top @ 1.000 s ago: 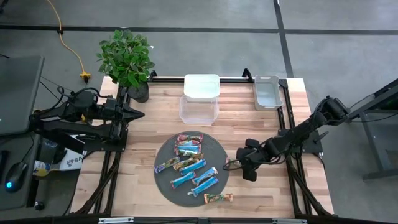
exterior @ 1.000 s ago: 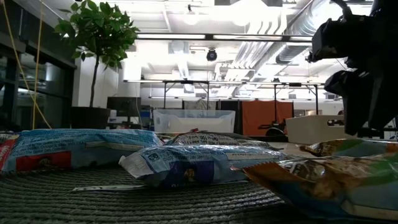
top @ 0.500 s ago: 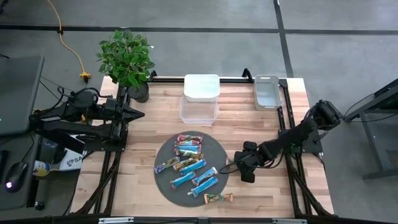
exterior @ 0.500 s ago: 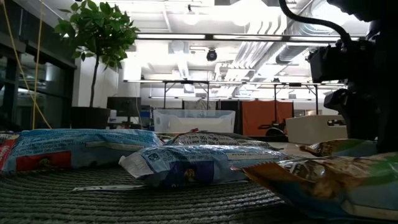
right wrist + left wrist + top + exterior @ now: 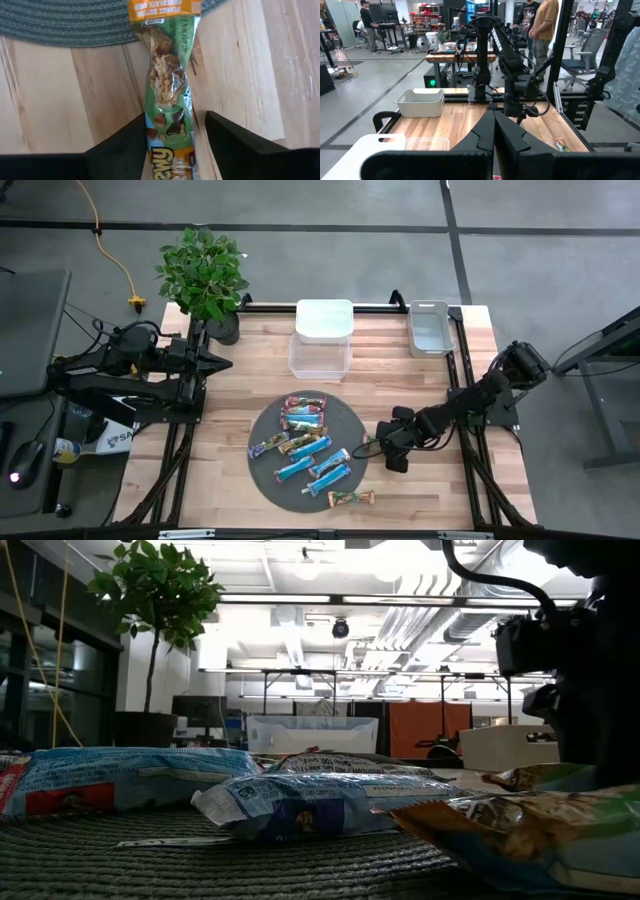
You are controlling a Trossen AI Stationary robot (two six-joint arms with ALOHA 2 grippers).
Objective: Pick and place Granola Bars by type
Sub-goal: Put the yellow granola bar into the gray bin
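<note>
- About eleven bars (image 5: 305,442) showed from above: about nine on the round mat (image 5: 262,470), one tan-and-green bar (image 5: 350,498) on the wood near the mat's front edge, and one green bar (image 5: 167,90) at the mat's right edge.
- Three bins stood at the far side: a white lidded box (image 5: 324,318), a clear tub (image 5: 320,357) and a white tray (image 5: 430,327).
- The wrappers were shiny and crinkled; the mat was grey and woven; the table (image 5: 420,390) was pale wood planks.
- The right gripper (image 5: 172,135) sat low at the mat's right edge, fingers spread either side of the green bar, one pad touching the wrapper.
- The left gripper (image 5: 494,127) waited at the table's left, fingers pressed together.
- A potted plant (image 5: 205,275) stood at the far-left corner.
</note>
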